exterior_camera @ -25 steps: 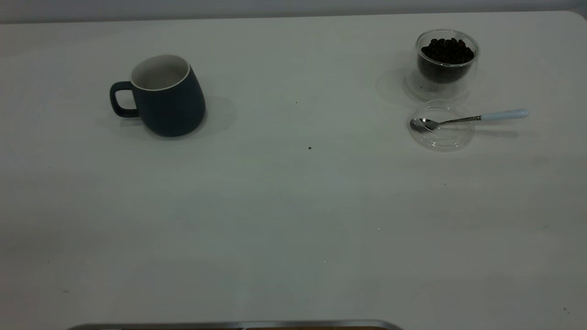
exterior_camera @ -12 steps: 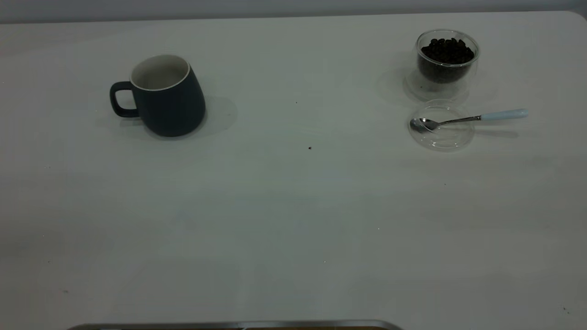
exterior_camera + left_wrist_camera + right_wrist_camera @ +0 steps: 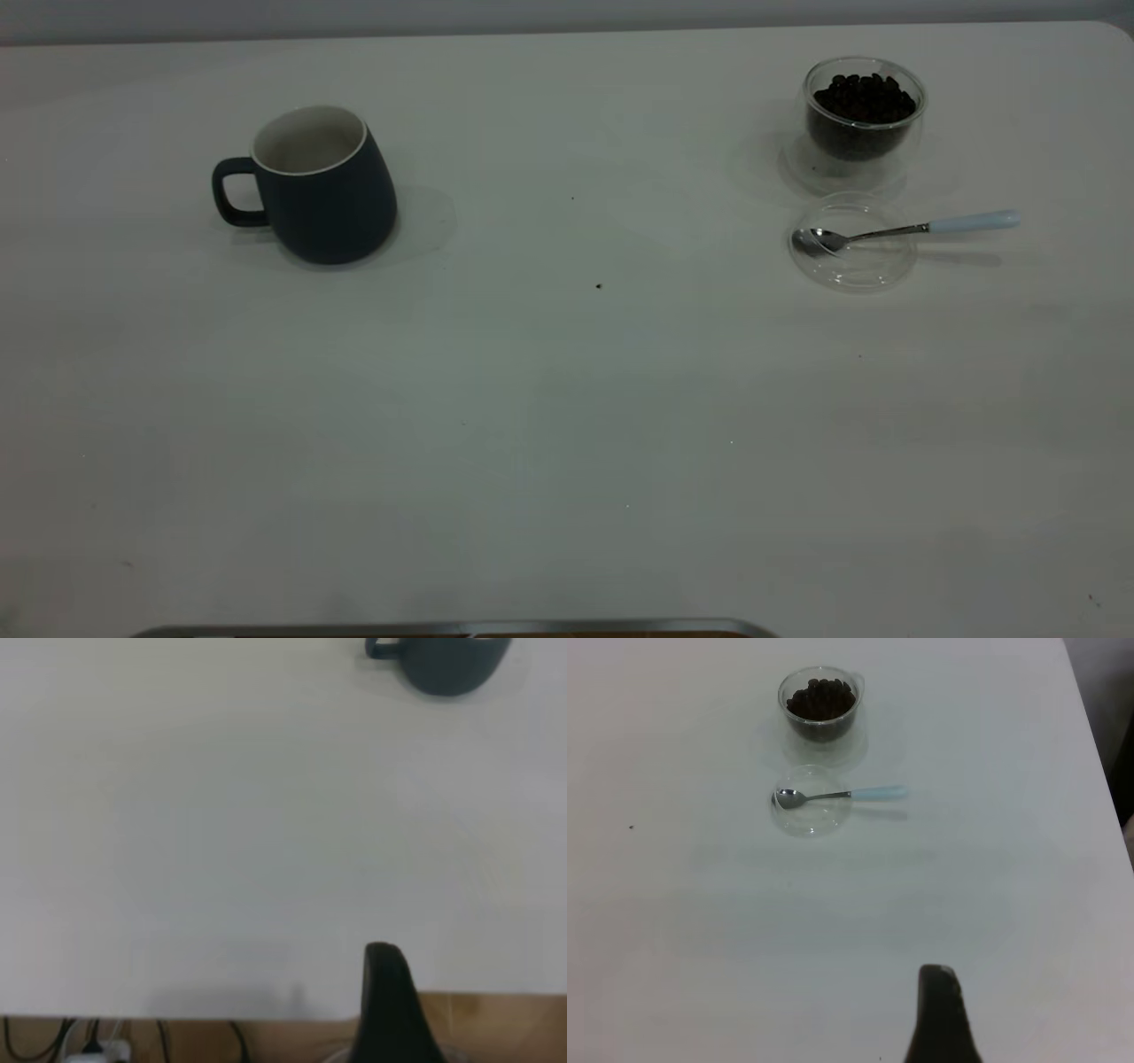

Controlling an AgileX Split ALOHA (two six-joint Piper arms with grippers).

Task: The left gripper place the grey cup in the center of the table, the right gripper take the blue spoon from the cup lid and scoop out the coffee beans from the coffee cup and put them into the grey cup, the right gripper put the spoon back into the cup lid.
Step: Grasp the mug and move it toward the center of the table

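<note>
The grey cup stands upright at the far left of the table, its handle pointing left; the left wrist view shows the grey cup far off. At the far right stands the coffee cup, full of coffee beans. Just in front of it lies the cup lid, with the blue spoon resting bowl-down in it and its handle pointing right. The right wrist view shows the coffee cup, cup lid and spoon. The left gripper hangs at the table's near edge. The right gripper is well short of the lid. Neither appears in the exterior view.
A small dark speck lies near the table's middle. A metal bar runs along the near edge. The left wrist view shows wooden floor and cables below the table's edge. The table's right edge lies beyond the spoon.
</note>
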